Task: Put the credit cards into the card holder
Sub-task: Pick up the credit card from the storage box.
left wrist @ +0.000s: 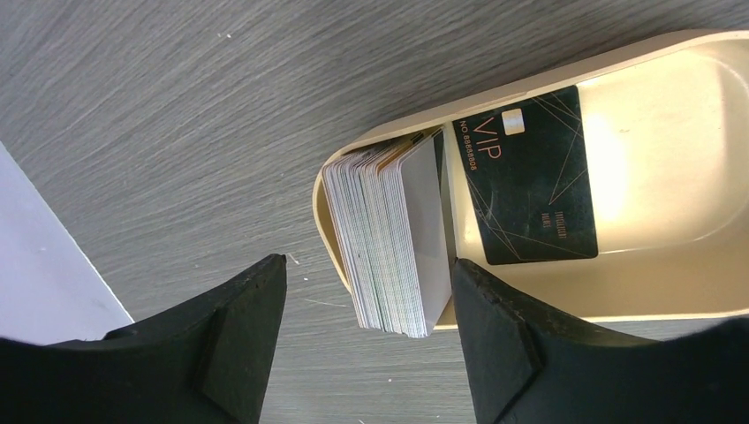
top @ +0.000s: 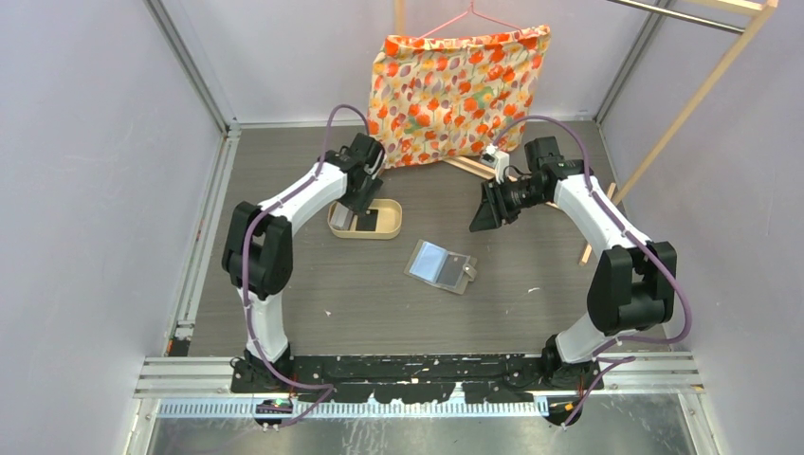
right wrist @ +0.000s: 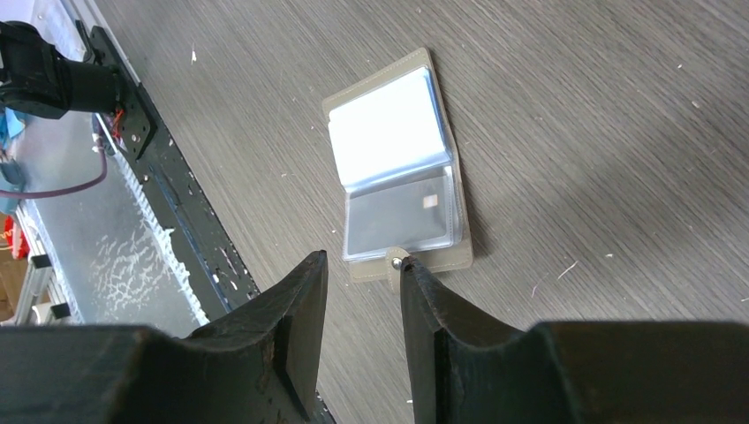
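Grey wood-grain table (top: 313, 284), pale walls on three sides.

Background: floral cloth (top: 455, 90) on a pink hanger (top: 471, 17) at the far wall. A wooden rack (top: 702, 85) leans at far right.

Item 1, tray (left wrist: 618, 300): tan, oval, on the table left of centre. It holds:
- stack (left wrist: 389, 238) of pale cards, standing on edge at one end of the tray and leaning a little;
- black card (left wrist: 530, 181), lying flat on the tray floor just beside the stack, printed "VIP" with thin gold lines.

Item 2, holder (right wrist: 397, 168): grey, lying open and flat near the table's centre, well apart from the tray. Clear pockets face up. The upper pocket glares white, and its contents cannot be told. The lower pocket shows a grey card with a small pale square. The snap tab (right wrist: 396, 261) sticks out at one edge.

Item 3, left gripper (left wrist: 368, 261): over the tray's stack end, jaws apart and straddling the stack. One finger sits close against the outermost card, though contact cannot be told. The other finger stands clear of the stack, outside the tray wall. Nothing is gripped.

Item 4, right gripper (right wrist: 362, 261): raised above the table right of centre, away from the holder, which lies in its camera's view. Jaws stand a narrow gap apart with nothing between them.
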Tool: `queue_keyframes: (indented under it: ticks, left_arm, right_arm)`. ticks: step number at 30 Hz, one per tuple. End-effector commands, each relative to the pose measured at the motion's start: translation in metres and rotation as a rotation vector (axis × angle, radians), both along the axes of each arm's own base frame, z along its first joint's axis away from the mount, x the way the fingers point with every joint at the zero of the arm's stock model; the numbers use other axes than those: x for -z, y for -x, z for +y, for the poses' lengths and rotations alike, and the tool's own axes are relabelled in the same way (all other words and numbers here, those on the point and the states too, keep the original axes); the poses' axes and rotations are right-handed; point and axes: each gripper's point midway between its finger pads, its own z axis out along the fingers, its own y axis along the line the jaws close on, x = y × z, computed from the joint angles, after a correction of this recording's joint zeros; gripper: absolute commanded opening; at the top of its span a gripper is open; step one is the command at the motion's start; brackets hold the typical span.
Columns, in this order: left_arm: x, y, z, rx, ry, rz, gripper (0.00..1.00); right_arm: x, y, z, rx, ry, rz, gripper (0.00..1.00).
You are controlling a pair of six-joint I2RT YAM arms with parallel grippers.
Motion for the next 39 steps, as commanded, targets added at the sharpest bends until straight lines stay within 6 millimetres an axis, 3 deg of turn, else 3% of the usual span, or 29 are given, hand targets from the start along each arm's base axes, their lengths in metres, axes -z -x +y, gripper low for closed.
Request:
queue_keyframes:
  ticks: [1, 9, 25, 39]
  left_arm:
    - [0.001, -0.004, 0.006, -0.014, -0.028, -0.005, 0.69]
    - [0.016, -0.005, 0.009, -0.022, -0.058, 0.017, 0.65]
    - [0.024, -0.004, 0.014, -0.026, -0.094, 0.033, 0.61]
    - [0.008, -0.006, 0.018, -0.047, -0.099, -0.003, 0.48]
  right_arm:
    - [-0.001, 0.001, 0.002, -0.022, -0.015, 0.0, 0.41]
    - [-0.001, 0.002, 0.002, -0.025, -0.015, 0.002, 0.41]
    - [-0.001, 0.002, 0.001, -0.025, -0.014, 0.001, 0.41]
    - [-0.001, 0.002, 0.0, -0.024, -0.016, 0.0, 0.41]
